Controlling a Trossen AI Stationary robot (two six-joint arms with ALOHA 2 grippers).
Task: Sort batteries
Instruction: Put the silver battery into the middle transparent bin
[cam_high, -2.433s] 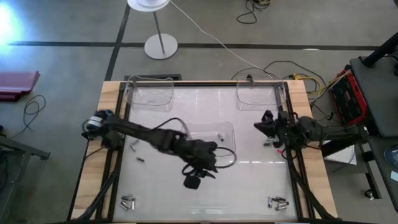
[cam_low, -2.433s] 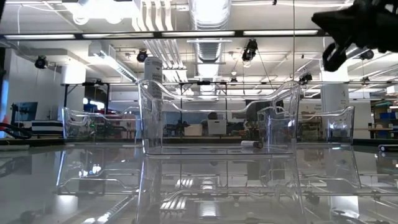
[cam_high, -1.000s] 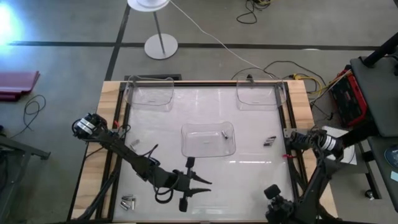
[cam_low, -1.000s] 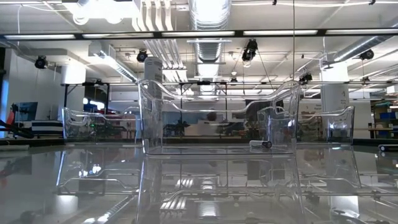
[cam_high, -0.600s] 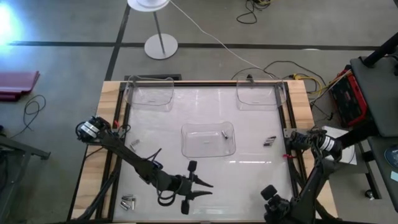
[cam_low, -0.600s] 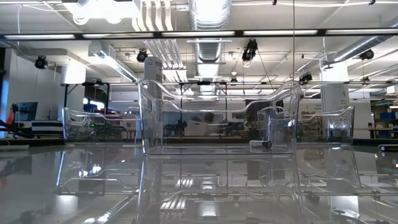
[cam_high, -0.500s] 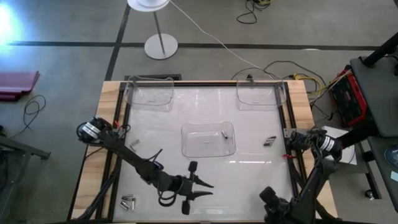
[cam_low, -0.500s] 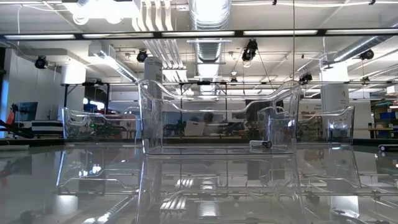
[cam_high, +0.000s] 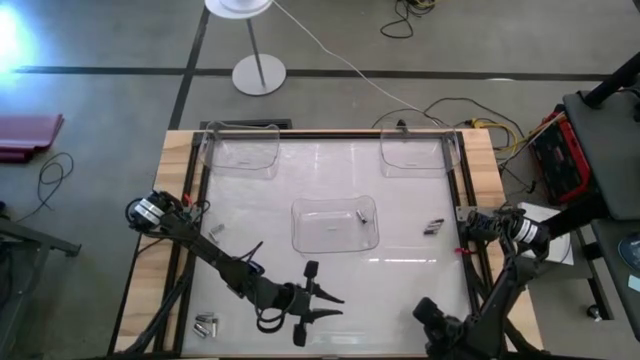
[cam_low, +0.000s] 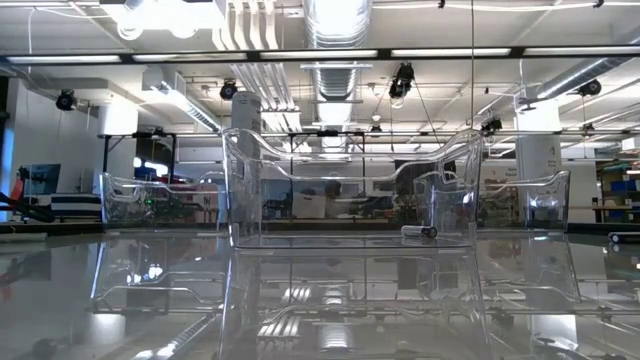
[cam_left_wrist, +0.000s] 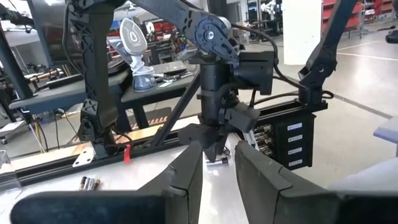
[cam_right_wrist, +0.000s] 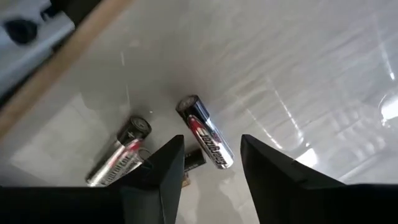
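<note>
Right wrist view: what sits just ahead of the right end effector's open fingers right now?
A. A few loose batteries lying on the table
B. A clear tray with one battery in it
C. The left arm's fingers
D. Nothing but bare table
A. The right end effector hangs open over loose batteries lying on the table, near its front right corner by the high view.

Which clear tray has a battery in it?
The middle tray. One battery lies in it near its right wall. The two trays at the far edge, left and right, show none inside.
</note>
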